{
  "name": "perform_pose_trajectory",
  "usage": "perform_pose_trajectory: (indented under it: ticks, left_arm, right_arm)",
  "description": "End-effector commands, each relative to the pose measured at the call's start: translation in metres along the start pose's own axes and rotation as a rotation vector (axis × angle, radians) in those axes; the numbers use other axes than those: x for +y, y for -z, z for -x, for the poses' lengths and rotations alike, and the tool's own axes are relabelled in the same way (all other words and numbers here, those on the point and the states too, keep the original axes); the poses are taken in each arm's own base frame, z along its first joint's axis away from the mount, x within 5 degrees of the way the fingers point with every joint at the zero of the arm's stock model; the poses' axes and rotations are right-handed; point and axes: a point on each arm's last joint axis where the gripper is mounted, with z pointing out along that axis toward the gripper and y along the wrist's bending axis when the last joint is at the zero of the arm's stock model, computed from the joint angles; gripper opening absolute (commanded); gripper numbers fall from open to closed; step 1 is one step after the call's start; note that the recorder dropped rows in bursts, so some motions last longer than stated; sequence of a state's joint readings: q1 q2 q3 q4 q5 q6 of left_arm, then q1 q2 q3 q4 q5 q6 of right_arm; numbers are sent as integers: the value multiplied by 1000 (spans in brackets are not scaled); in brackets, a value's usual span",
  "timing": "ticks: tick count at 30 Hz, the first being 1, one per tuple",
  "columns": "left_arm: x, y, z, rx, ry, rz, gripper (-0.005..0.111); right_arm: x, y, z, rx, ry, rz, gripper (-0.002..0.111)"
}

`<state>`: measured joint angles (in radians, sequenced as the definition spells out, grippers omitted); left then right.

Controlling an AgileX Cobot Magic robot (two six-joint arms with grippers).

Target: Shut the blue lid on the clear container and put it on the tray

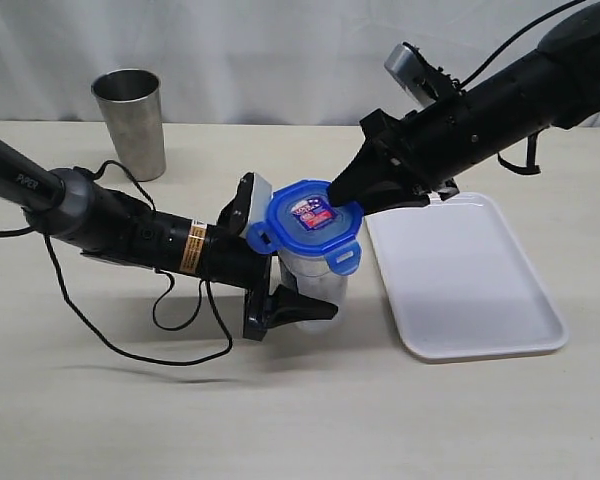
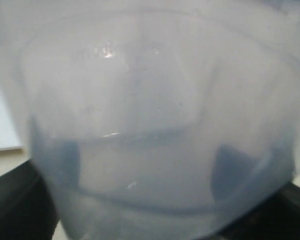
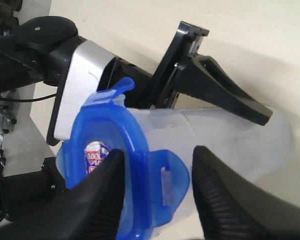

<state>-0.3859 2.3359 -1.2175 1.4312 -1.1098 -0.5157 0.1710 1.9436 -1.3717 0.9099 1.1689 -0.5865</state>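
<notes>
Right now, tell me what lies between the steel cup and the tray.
The clear container, blue lid on top, held in the left gripper, with the right gripper at the lid; the exterior view shows it.

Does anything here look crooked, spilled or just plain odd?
Only the blue lid: it sits on the clear container, but its side flaps stick outwards instead of lying folded down against the rim, so it looks unlatched. Nothing seems spilled or broken.
</notes>
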Motion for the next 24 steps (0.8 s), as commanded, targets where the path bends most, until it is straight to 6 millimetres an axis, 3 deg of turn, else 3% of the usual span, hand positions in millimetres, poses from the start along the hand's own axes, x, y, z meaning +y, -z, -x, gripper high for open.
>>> perform_pose_trajectory:
  ticks: [1, 11, 17, 24]
  left_arm:
    - [20, -1, -1, 63, 56, 186, 0]
    - [20, -1, -1, 62, 62, 186, 0]
    - [21, -1, 0, 57, 68, 195, 0]
    - [21, -1, 0, 54, 76, 198, 0]
  right_arm:
    - [-39, -26, -31, 292, 42, -159, 43]
    - [-10, 4, -1, 162, 172, -196, 43]
    - [-5, 9, 1, 147, 189, -199, 55]
    - [5, 19, 5, 81, 251, -227, 54]
